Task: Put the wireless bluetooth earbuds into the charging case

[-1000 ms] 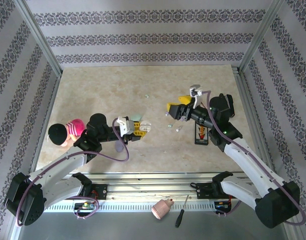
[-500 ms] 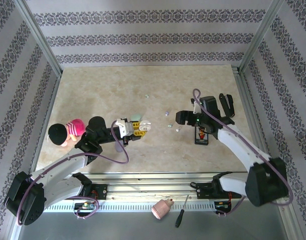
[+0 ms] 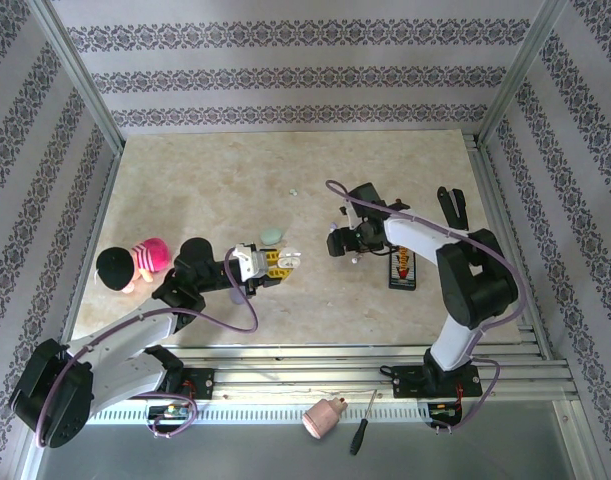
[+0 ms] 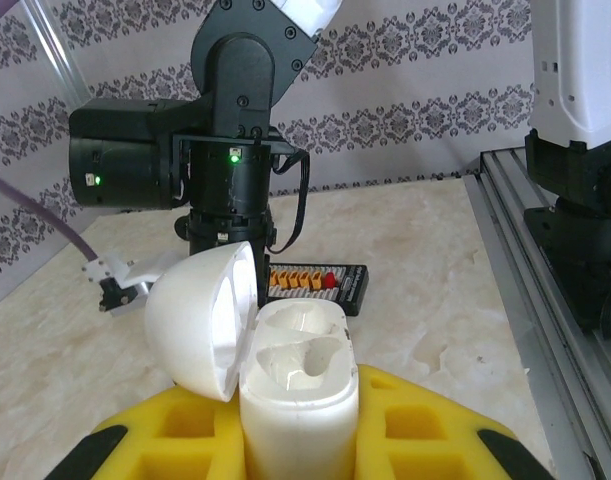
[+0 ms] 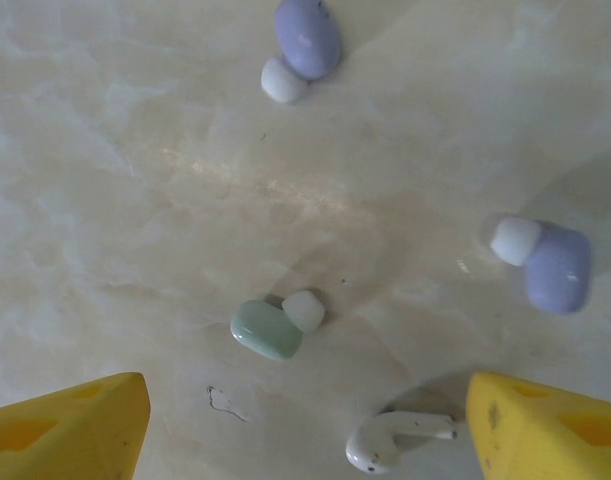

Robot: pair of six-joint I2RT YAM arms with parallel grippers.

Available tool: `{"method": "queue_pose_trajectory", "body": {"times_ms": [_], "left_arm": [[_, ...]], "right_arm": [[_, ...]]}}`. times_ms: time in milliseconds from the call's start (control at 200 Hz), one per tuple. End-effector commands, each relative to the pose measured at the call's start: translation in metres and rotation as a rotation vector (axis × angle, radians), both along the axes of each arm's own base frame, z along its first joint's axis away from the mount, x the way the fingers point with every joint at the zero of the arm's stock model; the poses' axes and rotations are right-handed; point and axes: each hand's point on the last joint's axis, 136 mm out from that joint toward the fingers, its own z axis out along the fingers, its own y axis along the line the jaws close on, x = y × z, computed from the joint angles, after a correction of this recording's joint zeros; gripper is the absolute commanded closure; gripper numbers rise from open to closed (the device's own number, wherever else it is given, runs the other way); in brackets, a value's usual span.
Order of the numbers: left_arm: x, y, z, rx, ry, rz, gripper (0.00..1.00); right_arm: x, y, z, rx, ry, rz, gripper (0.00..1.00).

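Left gripper [image 3: 285,262] was clamped on the open white charging case [image 4: 297,385], held up above the bench. Right gripper [image 5: 305,430] stood with fingers wide apart above a mint earbud [image 5: 268,330], a white earbud [image 5: 385,445] and lilac earbuds [image 5: 308,38], all loose near the bench's middle.

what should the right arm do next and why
Probably shift the right gripper a little toward the white bud, then lower over it. Its jaws stand open, and that bud lies close by one finger, not centred between them. The left gripper holds the white case with its lid open and both wells empty, so the white bud looks like the match.
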Motion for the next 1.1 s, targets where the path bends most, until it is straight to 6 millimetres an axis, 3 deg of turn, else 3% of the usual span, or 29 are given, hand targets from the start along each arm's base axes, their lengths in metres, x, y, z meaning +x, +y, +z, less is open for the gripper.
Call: {"method": "queue_pose_trajectory", "body": {"times_ms": [0,200,605,755,934,1094], "left_arm": [[-0.006,-0.007,0.007,-0.026,-0.04,-0.041,1.0],[-0.008,-0.006,0.007,-0.028,-0.038,-0.047,1.0],[-0.008,-0.008,0.002,-0.021,-0.028,-0.056,1.0],[-0.009,-0.009,0.0,-0.02,-0.023,-0.063,1.0],[-0.011,-0.01,-0.004,0.001,-0.025,-0.08,1.0],[-0.013,-0.011,-0.006,0.009,-0.024,-0.098,1.0]], "right_arm": [[-0.002,0.004,-0.011,-0.042,0.034,0.044,0.17],[-0.014,0.002,-0.026,-0.043,0.082,0.038,0.17],[-0.046,-0.004,-0.012,-0.024,0.074,0.016,0.18],[-0.047,-0.003,-0.008,-0.021,0.066,0.014,0.21],[-0.041,-0.018,0.007,-0.151,0.024,0.06,0.23],[-0.05,-0.031,0.008,-0.298,0.148,0.176,0.29]]}}
